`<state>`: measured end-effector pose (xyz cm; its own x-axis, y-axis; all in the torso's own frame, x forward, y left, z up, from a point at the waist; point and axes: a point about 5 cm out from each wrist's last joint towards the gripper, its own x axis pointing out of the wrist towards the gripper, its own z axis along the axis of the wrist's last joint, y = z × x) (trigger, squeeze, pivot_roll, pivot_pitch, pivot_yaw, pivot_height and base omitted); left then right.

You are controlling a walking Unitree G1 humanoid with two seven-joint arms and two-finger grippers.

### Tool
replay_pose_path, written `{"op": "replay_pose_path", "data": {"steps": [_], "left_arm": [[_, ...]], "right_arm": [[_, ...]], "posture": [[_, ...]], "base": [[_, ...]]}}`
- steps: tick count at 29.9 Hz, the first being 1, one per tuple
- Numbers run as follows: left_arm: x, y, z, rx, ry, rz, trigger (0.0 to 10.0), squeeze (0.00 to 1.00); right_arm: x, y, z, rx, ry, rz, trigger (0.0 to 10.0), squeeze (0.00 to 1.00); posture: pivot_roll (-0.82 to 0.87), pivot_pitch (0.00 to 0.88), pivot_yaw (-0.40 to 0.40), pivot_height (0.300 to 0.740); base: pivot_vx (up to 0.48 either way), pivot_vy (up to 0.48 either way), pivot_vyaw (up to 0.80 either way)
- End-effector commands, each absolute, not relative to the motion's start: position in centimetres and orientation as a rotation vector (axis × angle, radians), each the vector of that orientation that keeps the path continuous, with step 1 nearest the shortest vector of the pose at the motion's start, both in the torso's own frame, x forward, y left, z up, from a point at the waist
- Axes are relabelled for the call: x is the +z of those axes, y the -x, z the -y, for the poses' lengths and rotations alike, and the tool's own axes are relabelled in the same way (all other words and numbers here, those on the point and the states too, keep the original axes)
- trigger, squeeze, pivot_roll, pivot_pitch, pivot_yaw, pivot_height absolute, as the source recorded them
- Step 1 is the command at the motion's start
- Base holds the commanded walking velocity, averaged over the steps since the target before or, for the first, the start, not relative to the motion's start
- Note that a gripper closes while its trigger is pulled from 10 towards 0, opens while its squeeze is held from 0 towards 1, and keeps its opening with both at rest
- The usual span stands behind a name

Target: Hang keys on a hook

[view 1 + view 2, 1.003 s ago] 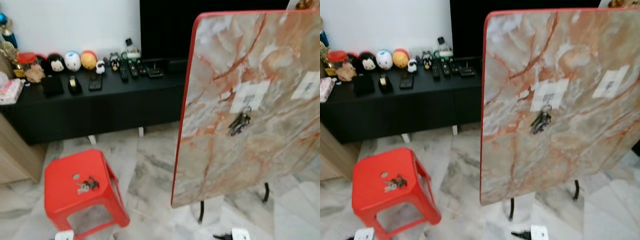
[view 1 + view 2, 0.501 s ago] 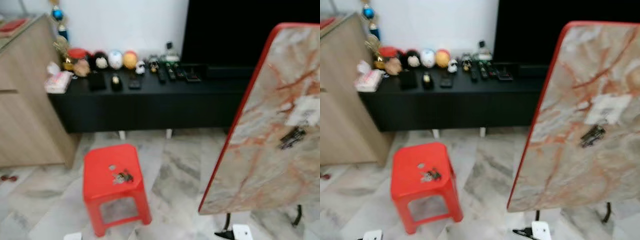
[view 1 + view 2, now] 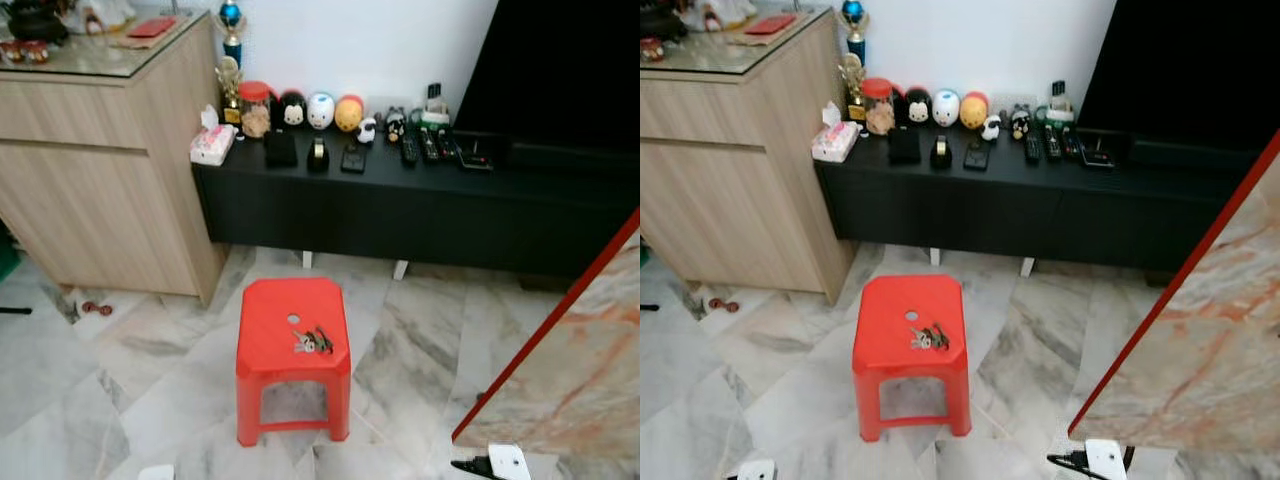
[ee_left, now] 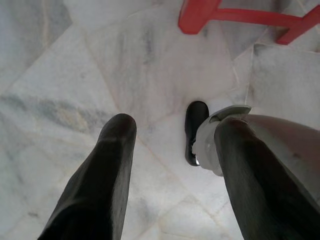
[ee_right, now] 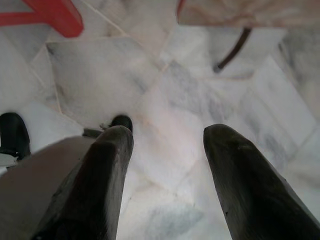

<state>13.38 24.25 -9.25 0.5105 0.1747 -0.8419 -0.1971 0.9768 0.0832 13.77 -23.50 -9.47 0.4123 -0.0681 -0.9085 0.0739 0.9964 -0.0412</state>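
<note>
Both arms hang low over bare marble floor (image 3: 120, 400). The left gripper (image 4: 172, 135) has its fingers spread wide with nothing between them; the right gripper (image 5: 167, 137) is likewise wide open and empty. Ahead of the left gripper and a little toward the right one stands a red stool (image 3: 293, 355), open floor on all sides of it. The keys (image 3: 314, 343) lie flat on its seat near the front edge, long axis running across the seat. Just beside the right gripper rises the tilted marble board (image 3: 1210, 360) with its red rim, closing that side. Beyond the stool runs a black cabinet (image 3: 400, 210); a wooden cabinet (image 3: 110, 190) stands far left.
</note>
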Motion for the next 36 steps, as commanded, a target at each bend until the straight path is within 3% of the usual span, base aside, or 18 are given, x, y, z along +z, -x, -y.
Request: {"op": "replay_pose_path", "data": {"steps": [1,14,31,36], "left_arm": [[-9.4,-13.2,-24.2,0.227,0.03,-1.022,10.0,0.0],[-9.2,-12.8,-25.2,0.224,0.004,-1.026,10.0,0.0],[-9.2,-12.9,-25.0,0.213,0.004,-1.026,10.0,0.0],[-9.2,-13.0,-25.0,0.199,-0.012,-1.03,10.0,0.0]], "right_arm": [[-9.3,-14.0,23.8,-0.107,-0.009,-1.132,10.0,0.0],[-9.7,-13.8,22.4,-0.11,-0.049,-1.137,10.0,0.0],[-9.7,-13.9,22.4,-0.111,-0.049,-1.133,10.0,0.0],[-9.6,-14.0,22.5,-0.11,-0.047,-1.13,10.0,0.0]], "posture": [[0.02,0.0,-0.065,0.74],[0.0,0.0,-0.025,0.74],[0.0,0.0,-0.033,0.74],[-0.01,0.0,-0.037,0.74]], "base": [[0.0,0.0,0.0],[0.0,0.0,0.0],[0.0,0.473,0.0],[0.0,0.061,0.0]]}}
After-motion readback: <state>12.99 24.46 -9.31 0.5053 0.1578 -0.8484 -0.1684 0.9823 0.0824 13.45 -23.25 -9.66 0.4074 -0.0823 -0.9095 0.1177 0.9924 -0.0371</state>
